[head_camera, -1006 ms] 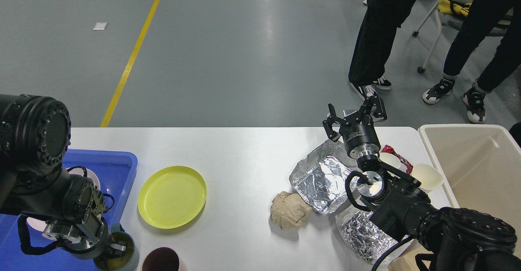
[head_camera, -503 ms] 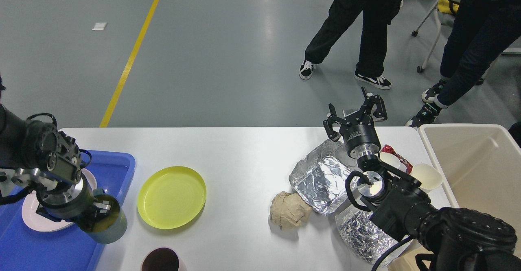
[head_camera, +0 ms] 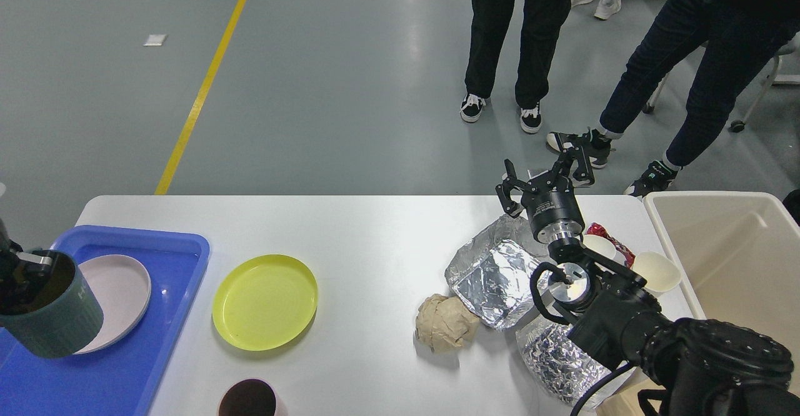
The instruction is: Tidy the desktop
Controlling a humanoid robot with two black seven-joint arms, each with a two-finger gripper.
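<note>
The white desktop [head_camera: 375, 228] holds a yellow plate [head_camera: 265, 300], a brown cup [head_camera: 247, 398] at the front edge, a crumpled paper ball [head_camera: 445, 322], a foil tray [head_camera: 494, 272] and crumpled foil [head_camera: 556, 360]. At the far left, my left gripper [head_camera: 28, 265] is shut on the rim of a dark green cup [head_camera: 56, 316], which hangs tilted over the blue tray [head_camera: 162, 341] beside a pale plate [head_camera: 119, 291]. My right gripper [head_camera: 544, 175] stands open above the table's far edge, behind the foil tray, holding nothing.
A beige bin [head_camera: 731, 260] stands at the right end. Two white paper cups [head_camera: 656, 271] and a red wrapper [head_camera: 609, 236] lie between the bin and my right arm. People's legs [head_camera: 519, 47] stand on the floor beyond the table.
My left arm has carried the green cup from the table's front edge leftward, over the blue tray, uncovering the pale plate. The right arm has not moved. The people behind have shifted.
</note>
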